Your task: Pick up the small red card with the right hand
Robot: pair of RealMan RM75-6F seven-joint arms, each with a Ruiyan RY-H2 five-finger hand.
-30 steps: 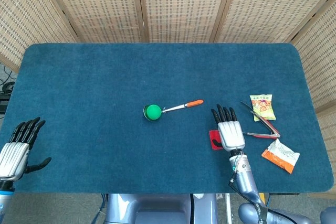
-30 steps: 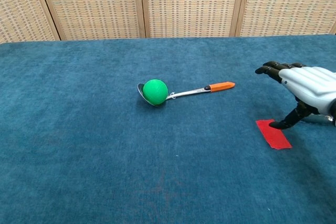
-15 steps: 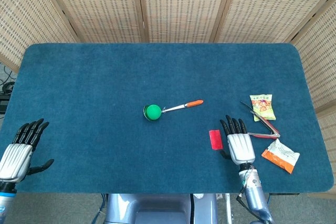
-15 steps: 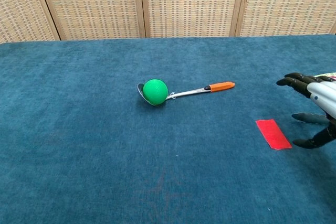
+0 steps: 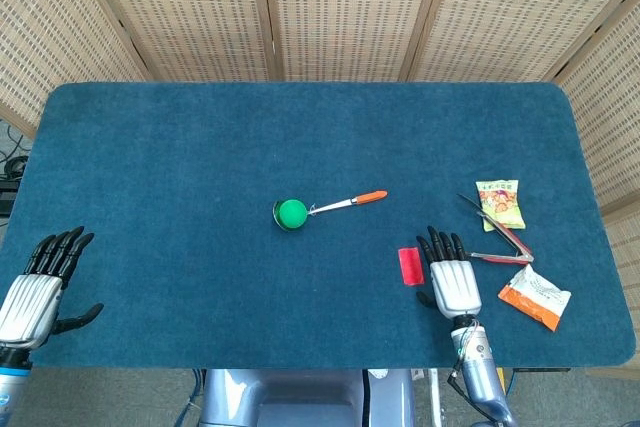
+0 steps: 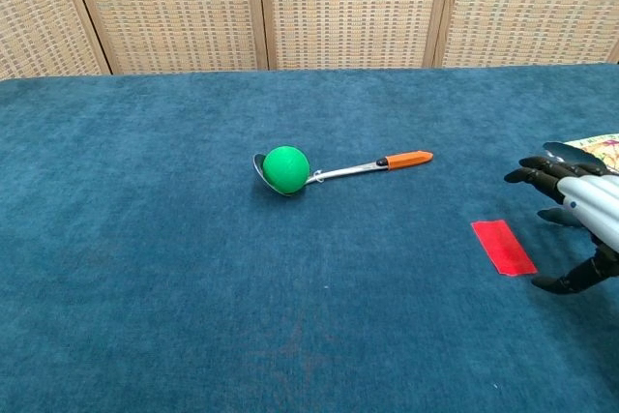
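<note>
Right robot hand [image 5: 455, 279]: I see it just to the right of the red card [image 5: 409, 265], fingers spread apart and pointing away from me; it holds nothing; from the chest camera its thumb curls low near the card's corner, but it does not touch
Left robot hand [image 5: 35, 285]: I have it at the near left edge of the worktop [image 5: 180, 147], fingers spread, nothing in it
Red card: it lies flat on the blue worktop, alone, near the front on the right side; nothing sits on it
Green ball [image 5: 291, 212]: it sits in the bowl of a spoon [image 5: 340, 204] near the middle; the spoon's orange handle points to the right
Tongs [image 5: 497, 237]: they lie to the right of my right robot hand, close to its fingertips
Snack bags: a yellow snack bag [image 5: 500, 203] is past the tongs; an orange and white snack bag [image 5: 534, 296] is nearer to me, by the right edge
</note>
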